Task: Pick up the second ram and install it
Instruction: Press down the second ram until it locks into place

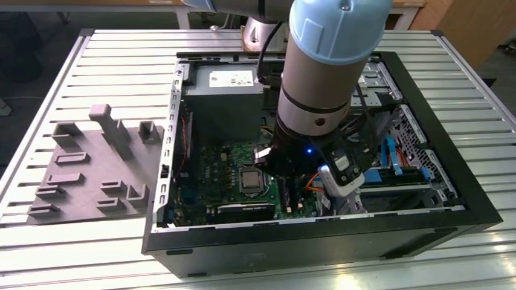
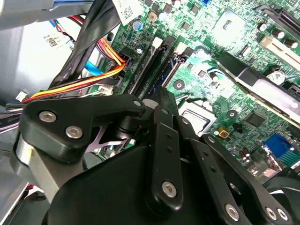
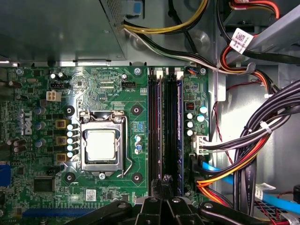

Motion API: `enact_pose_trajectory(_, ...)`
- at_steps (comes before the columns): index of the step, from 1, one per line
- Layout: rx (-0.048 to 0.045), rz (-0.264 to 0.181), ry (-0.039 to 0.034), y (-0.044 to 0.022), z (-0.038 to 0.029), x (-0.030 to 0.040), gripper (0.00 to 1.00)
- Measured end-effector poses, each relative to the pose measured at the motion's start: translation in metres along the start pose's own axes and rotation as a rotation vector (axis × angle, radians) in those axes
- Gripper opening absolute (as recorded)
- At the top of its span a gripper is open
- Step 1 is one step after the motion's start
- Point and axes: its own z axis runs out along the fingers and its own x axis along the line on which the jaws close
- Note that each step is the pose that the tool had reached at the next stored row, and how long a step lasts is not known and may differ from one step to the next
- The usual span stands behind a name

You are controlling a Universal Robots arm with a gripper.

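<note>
a universal robots arm (image 1: 330,78) reaches down into an open computer case (image 1: 322,235) lying on its side on a slatted metal bench (image 1: 121,54), its tool (image 3: 165,187) poised low over the memory slots (image 3: 165,140) of the green motherboard (image 3: 108,89).

in the first wrist view, the black linkages of the tool close toward each other just above the near end of the slots, and a dark narrow edge rises between the fingertips; whether this is the second ram or part of the tool itself cannot be told, so the tool's grip remains unclear. two long dark blue-edged strips run the length of the slot bank there. in the second wrist view the tool (image 2: 161,101) sits directly over the same slots (image 2: 154,65), its fingers drawn close together.

beside the slots lies the processor socket (image 3: 102,145) with its silver lid and metal frame. on the other side of the slots, bundles of black, orange, yellow and red cables (image 3: 243,159) cross the case.

in the exterior view, a grey plastic fixture block (image 1: 93,169) with upright posts rests on the bench toward the exterior view's left, well apart from the case, and the grey power supply (image 1: 224,96) fills the case's far corner.
</note>
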Motion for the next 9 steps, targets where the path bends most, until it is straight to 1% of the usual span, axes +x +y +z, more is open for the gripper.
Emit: enact_pose_trajectory(9, 0.0000, 0.000, 0.0000, -0.0004, 0.0074, 0.0000, 0.11)
